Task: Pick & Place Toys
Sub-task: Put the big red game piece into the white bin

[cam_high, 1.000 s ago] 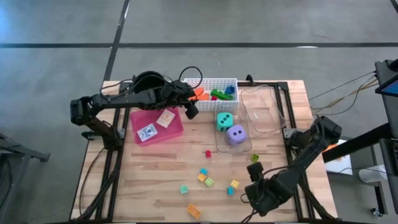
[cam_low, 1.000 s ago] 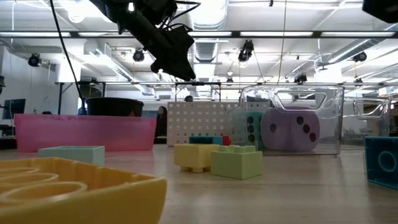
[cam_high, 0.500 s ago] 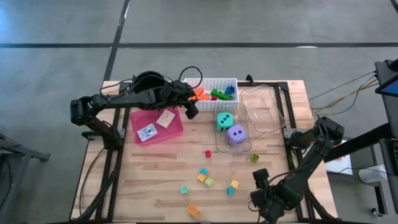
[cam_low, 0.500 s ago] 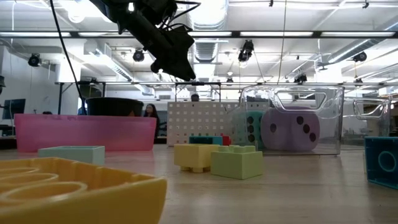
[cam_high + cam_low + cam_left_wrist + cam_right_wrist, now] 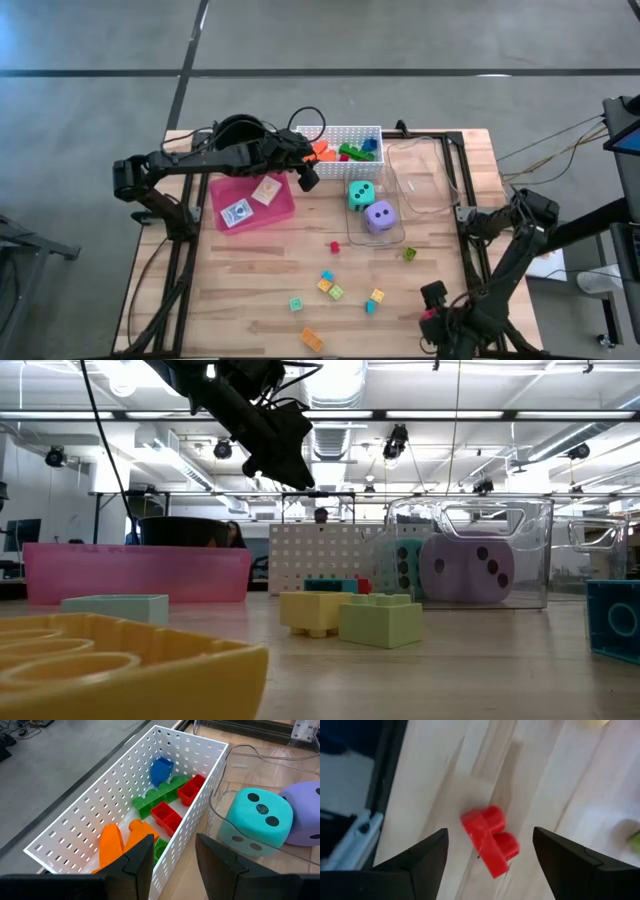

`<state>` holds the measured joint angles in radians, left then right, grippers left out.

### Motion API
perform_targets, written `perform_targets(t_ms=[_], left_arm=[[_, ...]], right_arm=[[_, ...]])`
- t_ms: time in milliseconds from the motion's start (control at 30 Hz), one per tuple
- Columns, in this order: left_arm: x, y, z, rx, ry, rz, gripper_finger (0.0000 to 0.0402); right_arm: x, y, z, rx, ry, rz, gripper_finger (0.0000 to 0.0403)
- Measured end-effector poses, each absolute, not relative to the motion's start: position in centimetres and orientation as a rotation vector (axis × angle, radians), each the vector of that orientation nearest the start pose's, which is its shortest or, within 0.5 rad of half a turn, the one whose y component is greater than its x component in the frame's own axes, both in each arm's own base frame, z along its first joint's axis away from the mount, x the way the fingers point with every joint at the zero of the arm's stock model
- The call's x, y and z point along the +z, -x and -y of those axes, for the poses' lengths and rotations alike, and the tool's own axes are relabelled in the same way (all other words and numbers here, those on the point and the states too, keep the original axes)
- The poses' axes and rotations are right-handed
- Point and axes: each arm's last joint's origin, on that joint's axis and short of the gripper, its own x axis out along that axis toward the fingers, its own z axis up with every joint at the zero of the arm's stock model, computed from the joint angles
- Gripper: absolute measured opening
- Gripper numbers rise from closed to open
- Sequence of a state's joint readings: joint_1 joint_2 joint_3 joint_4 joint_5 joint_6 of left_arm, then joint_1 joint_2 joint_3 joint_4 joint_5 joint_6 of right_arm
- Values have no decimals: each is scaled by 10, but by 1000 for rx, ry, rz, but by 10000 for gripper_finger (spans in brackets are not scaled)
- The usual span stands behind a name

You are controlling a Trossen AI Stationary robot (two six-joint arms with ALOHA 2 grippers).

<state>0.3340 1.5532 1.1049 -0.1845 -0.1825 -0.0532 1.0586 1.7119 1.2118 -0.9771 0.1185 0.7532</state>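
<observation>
A red block point(image 5: 490, 841) lies on the tabletop point(image 5: 260, 290) at the lower right of the high view, close to the near edge. Its long axis runs slantwise across the gap between the right gripper point(image 5: 490, 862)'s fingers, which stand wide apart on either side with nothing held. I'd judge a wrist turn helps before closing. The left gripper point(image 5: 172, 865) hangs far off over the white basket point(image 5: 100, 800), fingers slightly apart, empty.
</observation>
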Motion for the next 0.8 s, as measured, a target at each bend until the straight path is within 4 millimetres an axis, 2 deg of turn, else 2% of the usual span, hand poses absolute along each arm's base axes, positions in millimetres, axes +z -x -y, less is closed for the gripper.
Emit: perform_targets(t_ms=[267,533,800], left_arm=[[258,-319,-116,516,99,-624,149],[258,-319,-116,516,99,-625,149],[258,-319,-116,516,99,-625,149]], right_arm=[[179,-146,-262,257,232,-1444,295],[153,-143,-256,298,198,-1409,295],[139,-140,-251,316,177,-1379,295]])
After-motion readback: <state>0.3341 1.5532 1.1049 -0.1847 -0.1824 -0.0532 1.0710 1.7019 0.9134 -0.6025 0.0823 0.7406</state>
